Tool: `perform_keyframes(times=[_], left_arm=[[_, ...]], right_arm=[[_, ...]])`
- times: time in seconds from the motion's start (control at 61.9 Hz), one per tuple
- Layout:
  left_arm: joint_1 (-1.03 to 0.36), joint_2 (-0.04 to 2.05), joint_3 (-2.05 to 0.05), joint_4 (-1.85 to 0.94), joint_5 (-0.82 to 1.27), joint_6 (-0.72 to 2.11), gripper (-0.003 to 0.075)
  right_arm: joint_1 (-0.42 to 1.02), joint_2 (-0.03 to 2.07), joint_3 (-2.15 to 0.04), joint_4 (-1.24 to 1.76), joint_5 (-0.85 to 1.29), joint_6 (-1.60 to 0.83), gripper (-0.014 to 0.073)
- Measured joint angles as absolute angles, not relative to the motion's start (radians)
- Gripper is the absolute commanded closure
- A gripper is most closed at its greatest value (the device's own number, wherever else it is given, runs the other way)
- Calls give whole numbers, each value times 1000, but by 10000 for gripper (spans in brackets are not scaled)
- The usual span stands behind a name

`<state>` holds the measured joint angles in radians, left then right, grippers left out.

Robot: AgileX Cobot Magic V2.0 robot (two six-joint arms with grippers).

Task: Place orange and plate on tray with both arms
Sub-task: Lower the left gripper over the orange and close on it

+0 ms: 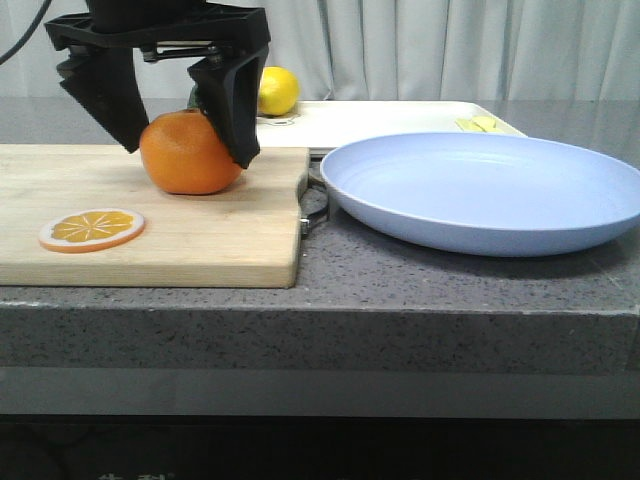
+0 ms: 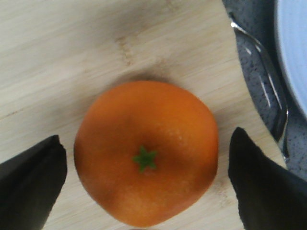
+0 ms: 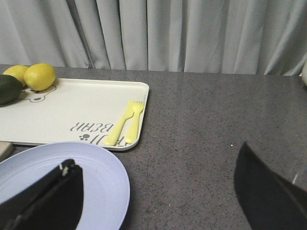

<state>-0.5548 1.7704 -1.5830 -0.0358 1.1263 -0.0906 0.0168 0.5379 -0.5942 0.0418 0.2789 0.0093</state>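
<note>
The orange (image 1: pixel 190 155) sits on the wooden cutting board (image 1: pixel 150 220). My left gripper (image 1: pixel 190 152) is open and straddles it, one black finger on each side. In the left wrist view the orange (image 2: pixel 146 153) lies between the fingers of this gripper (image 2: pixel 146 139), with a small gap on each side. The lavender-blue plate (image 1: pixel 480 190) lies on the counter to the right of the board. The cream tray (image 1: pixel 380 118) lies behind it. My right gripper (image 3: pixel 158 158) is open and empty, one finger above the plate's (image 3: pixel 96 182) rim. It is out of the front view.
An orange slice (image 1: pixel 92 229) lies at the board's front left. The board's metal handle (image 1: pixel 312 205) nears the plate. On the tray (image 3: pixel 72 110) are two lemons (image 3: pixel 39 76), a dark green fruit (image 3: pixel 7 88) and a yellow fork (image 3: pixel 124 122). The counter edge runs along the front.
</note>
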Motion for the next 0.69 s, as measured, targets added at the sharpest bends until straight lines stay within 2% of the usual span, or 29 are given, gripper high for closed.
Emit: perform_keyframes(times=[0.065,0.178,0.485,0.582,0.695], left_arm=[[-555,1772,-1583,-36,1131,-91,74],[-555,1775,-1585,-36,1124,-91,148],[-555,1775,-1587,-36,1114,-91,514],[-555,1778,-1601,-36,1116,-91,566],[-555,1782,-1648,-36,1120,-91,570]], right_arm=[[17,538,-594,42,279,9,-50],[17,538,-594,42,279,9,-50],[17,538,-594,42,279,9,-50],[17,538,-594,42,279,9,-50],[17,538,-594,42,279,9,-50]])
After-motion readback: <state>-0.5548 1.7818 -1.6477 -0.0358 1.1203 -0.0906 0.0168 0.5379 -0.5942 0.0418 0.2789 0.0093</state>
